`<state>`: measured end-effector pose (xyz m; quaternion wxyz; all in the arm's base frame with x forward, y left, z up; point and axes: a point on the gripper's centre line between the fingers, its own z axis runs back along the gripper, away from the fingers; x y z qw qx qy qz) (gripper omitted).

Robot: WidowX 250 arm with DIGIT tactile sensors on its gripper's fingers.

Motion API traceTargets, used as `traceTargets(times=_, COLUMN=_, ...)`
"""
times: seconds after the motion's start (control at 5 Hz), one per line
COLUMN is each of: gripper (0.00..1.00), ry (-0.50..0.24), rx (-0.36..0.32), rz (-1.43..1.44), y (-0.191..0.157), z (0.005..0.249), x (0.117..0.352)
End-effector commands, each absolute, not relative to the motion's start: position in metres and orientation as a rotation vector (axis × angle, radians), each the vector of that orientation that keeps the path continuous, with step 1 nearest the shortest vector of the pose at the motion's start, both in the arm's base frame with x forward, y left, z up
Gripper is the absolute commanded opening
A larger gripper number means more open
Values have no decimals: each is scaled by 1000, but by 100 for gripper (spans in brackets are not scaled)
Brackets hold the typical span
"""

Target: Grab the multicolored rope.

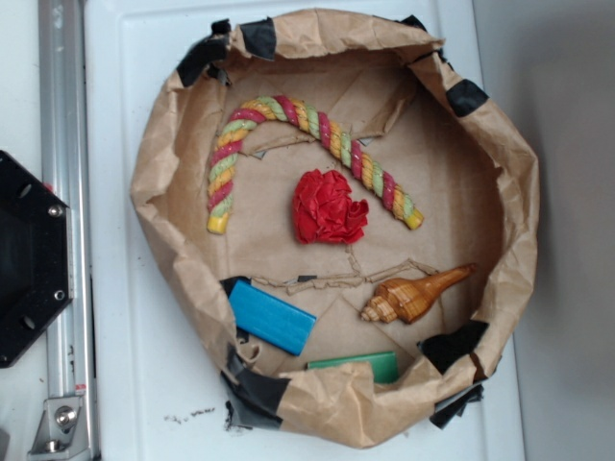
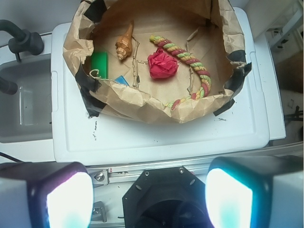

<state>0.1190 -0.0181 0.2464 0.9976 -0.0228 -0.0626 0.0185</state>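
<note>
The multicolored rope [image 1: 288, 130] is a thick twisted cord of red-pink, yellow and green strands. It lies in an arch inside the brown paper bowl [image 1: 159, 182], along its upper side in the exterior view. In the wrist view the rope [image 2: 190, 61] curves along the bowl's right side. My gripper [image 2: 149, 199] is open and empty, its two fingers wide apart at the bottom of the wrist view, high above the black robot base and well back from the bowl. The gripper is not in the exterior view.
Inside the bowl are a crumpled red ball [image 1: 329, 206], a brown spiral shell [image 1: 415, 293], a blue block [image 1: 271, 317] and a green block [image 1: 357, 365]. The bowl sits on a white lid [image 2: 156, 137]. The black robot base [image 1: 27, 259] and a metal rail [image 1: 65, 240] are to the left.
</note>
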Motion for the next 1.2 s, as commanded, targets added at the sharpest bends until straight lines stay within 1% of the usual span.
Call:
traceTargets(times=0.0, gripper=100, ry=-125, rx=-46, rz=37, y=-18, z=246, x=119)
traceTargets(times=0.2, gripper=100, ry=-133, rx=79, rz=58, y=-11, z=214, x=166)
traceTargets(times=0.4, gripper=100, ry=-106, rx=149, rz=13, y=3, z=173, x=207)
traceTargets(times=0.6, gripper=100, ry=-49, rx=161, rz=24, y=30, z=129, x=229)
traceTargets(times=0.8, gripper=100, ry=-2, rx=134, rz=-138, y=54, z=94, x=227)
traceTargets(times=1.0, gripper=100, ry=-2, rx=134, rz=-138, y=54, z=94, x=227)
